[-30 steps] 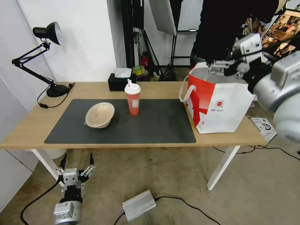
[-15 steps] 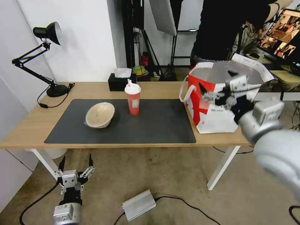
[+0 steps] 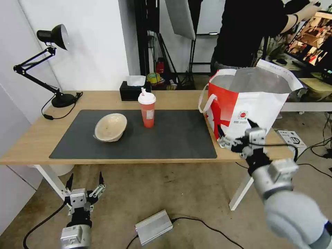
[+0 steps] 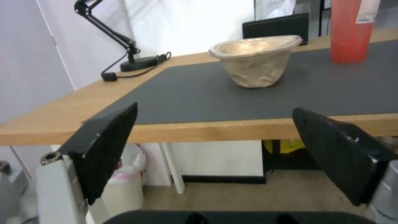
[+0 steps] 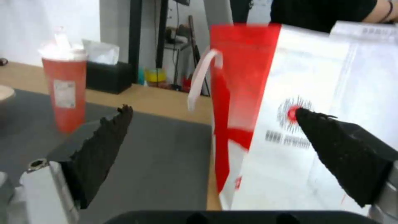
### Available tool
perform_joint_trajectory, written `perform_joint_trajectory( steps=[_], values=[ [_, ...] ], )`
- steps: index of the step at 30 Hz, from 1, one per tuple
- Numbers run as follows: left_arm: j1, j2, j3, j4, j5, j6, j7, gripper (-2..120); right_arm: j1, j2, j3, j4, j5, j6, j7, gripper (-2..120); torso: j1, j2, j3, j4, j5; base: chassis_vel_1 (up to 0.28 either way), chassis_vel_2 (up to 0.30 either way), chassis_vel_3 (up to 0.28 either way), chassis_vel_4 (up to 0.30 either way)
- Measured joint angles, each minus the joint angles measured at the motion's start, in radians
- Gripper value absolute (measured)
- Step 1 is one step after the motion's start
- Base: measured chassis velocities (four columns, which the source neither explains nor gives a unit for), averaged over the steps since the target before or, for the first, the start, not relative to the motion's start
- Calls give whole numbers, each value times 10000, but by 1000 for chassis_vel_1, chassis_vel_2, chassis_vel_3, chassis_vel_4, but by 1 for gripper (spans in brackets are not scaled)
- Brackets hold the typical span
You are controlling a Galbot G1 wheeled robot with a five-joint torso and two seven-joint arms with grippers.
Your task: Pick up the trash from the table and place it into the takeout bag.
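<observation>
On the dark mat [image 3: 173, 138] of the table [image 3: 31, 138] sit two pieces of trash: a beige bowl [image 3: 110, 127] and, to its right, a red cup [image 3: 147, 112] with white lid and straw. The takeout bag [image 3: 257, 114] stands open at the table's right end. My right gripper [image 3: 236, 127] is open and empty, hanging in front of the bag's near face well above the table top; its wrist view shows the bag [image 5: 311, 93] close and the cup [image 5: 64, 90] farther off. My left gripper [image 3: 85, 177] is open in front of the table's front left, just above table-top height, facing the bowl [image 4: 256, 63].
A black tissue box [image 3: 133, 90] and a desk lamp [image 3: 52, 38] stand at the table's back. On the floor lie a grey box [image 3: 154, 226], cables and a white box [image 3: 292, 138]. A person stands behind the bag.
My right arm has come down from over the bag's mouth to in front of the bag near the table edge, still open. The left arm, bowl and cup have stayed put.
</observation>
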Motion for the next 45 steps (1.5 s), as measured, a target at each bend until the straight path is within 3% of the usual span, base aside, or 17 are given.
perform_joint_trajectory(
  steps=[9,24,45],
  values=[
    [2,47,-6,69,-28,-22,-3,100,-1155,830,-591,-418,-1308,790,145,100,0,0,0,0,-1,0,0,0,0],
    [-54,102,0,247,-61,-47,-6,100,-1693,935,-744,-2037,-2154,2819,46,100,2,-1,1,0,1,0,0,0,0],
    [-69,87,-15,256,-54,-51,-6,100,-1740,1242,-882,-2619,-2060,2873,856,100,1,0,1,-1,1,0,0,0,0]
  ],
)
